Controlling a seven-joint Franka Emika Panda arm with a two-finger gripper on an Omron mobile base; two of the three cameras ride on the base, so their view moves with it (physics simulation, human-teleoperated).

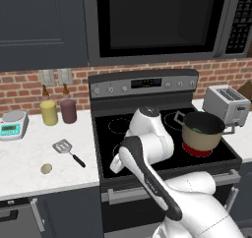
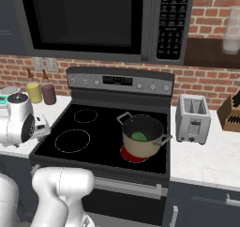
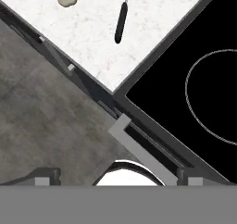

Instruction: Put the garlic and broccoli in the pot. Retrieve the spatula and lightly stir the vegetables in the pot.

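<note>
The gripper (image 1: 116, 164) is being held low at the stove's front edge, lower centre of the left base view; whether it is open cannot be told, and nothing is seen in it. The garlic (image 1: 46, 168) is lying on the bench (image 1: 29, 153) at lower left, the spatula (image 1: 67, 150) just beside it, untouched. The broccoli (image 2: 138, 136) is sitting inside the pot (image 2: 142, 136) on the stove. One vegetable appears done; garlic and stirring are still to come.

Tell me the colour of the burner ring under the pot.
Red, under the pot; clearest in the right base view.
</note>
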